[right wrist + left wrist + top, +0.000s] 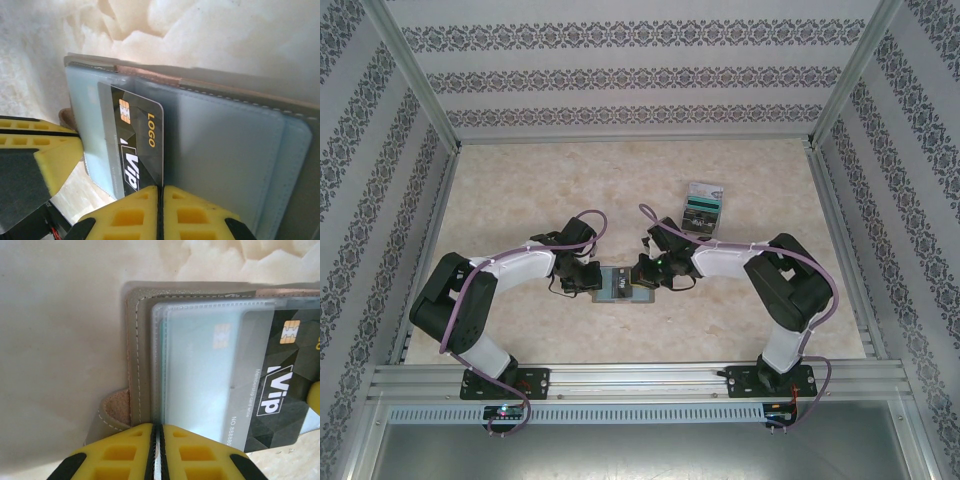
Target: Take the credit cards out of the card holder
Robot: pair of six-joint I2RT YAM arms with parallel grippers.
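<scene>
Top external view shows the card holder (623, 287) lying open and flat on the pale marbled table (520, 190), between the two arms near the front edge. It is a grey-brown stitched wallet, soft blue-grey inside, with clear plastic sleeves. On one side the left gripper (156, 432) presses its ribbed yellow fingers together on a sleeve's edge, while the right gripper (160, 195) pinches a corner of the glossy black card (137, 150) — gold chip and lettering showing, half out of its pocket.

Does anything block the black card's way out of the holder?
Nothing visible does. The black card sits partly out of the card holder, its edge in the shut right gripper; the left gripper pins the holder's opposite edge.
</scene>
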